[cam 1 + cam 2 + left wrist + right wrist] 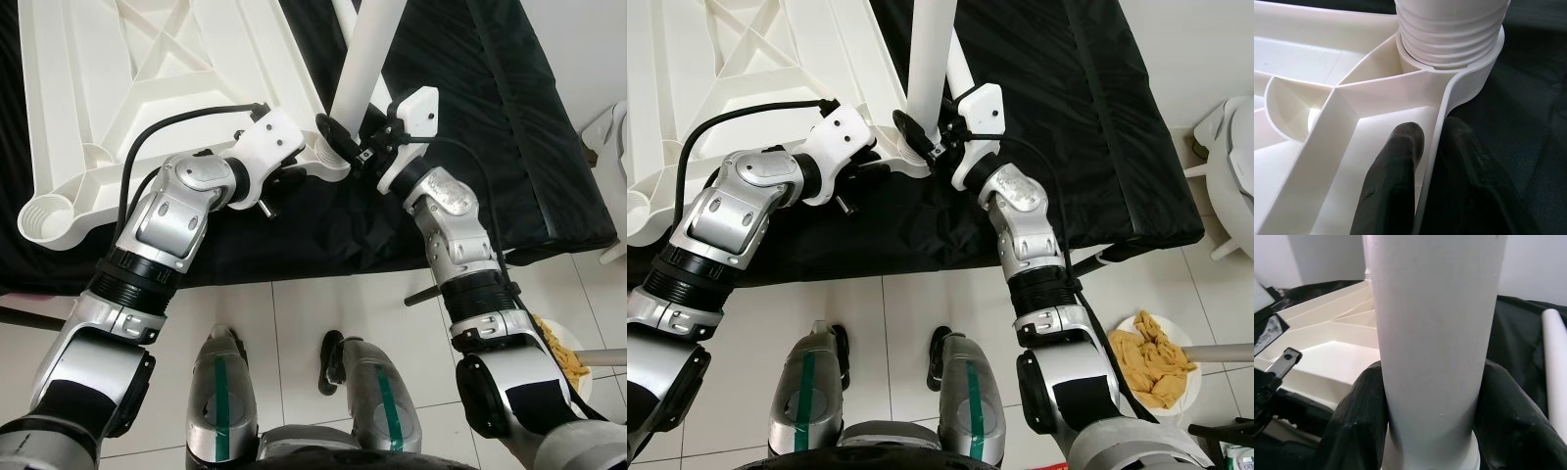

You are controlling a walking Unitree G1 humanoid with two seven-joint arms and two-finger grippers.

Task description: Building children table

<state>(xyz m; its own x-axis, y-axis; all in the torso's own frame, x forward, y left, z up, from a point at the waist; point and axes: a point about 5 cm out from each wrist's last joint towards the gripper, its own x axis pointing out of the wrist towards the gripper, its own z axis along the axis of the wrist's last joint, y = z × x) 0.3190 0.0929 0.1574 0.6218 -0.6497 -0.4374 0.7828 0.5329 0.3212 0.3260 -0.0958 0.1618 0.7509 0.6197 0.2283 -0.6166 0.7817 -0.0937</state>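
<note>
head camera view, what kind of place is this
Probably a room in a home, used for putting furniture together: a white tiled floor, a black cloth spread over a raised surface, and on it an upturned white plastic tabletop with a leg standing in its corner socket.

White tabletop (118,88) on black-draped surface (490,127)

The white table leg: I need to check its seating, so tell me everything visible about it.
The white table leg is a smooth, plastic-looking tube, standing nearly upright. Its ribbed, threaded end sits in a round corner socket of the upturned white tabletop, threads still exposed. The right end effector grips it from both sides; the left end effector pinches the tabletop's rim beside the socket.
</note>
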